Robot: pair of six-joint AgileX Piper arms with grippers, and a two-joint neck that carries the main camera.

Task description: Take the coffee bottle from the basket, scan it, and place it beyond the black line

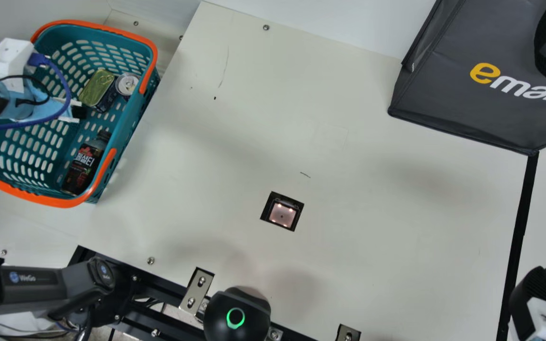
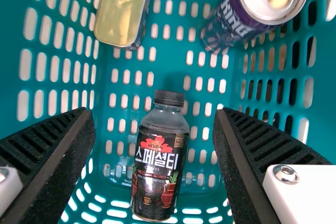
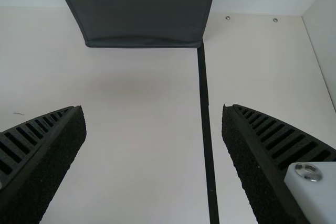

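My left gripper (image 1: 76,112) is over the basket (image 1: 131,125) at the left of the main view. In the left wrist view my left gripper (image 2: 154,135) stands open, with the coffee bottle (image 2: 157,158) below and between its fingers, not touched. The dark-labelled coffee bottle (image 1: 83,163) lies inside the basket near its table-side wall. My right gripper (image 1: 531,293) is at the main view's lower right, by the black line (image 1: 519,227). In the right wrist view my right gripper (image 3: 154,129) is open and empty above the table. The scanner window (image 1: 282,214) is set into the table's middle.
A flat tin (image 1: 96,88) and a drink can (image 1: 127,84) share the basket with the bottle. A dark grey shopping bag (image 1: 481,85) stands at the back right, its corner at the black line's far end. A black dome device (image 1: 237,312) sits at the near edge.
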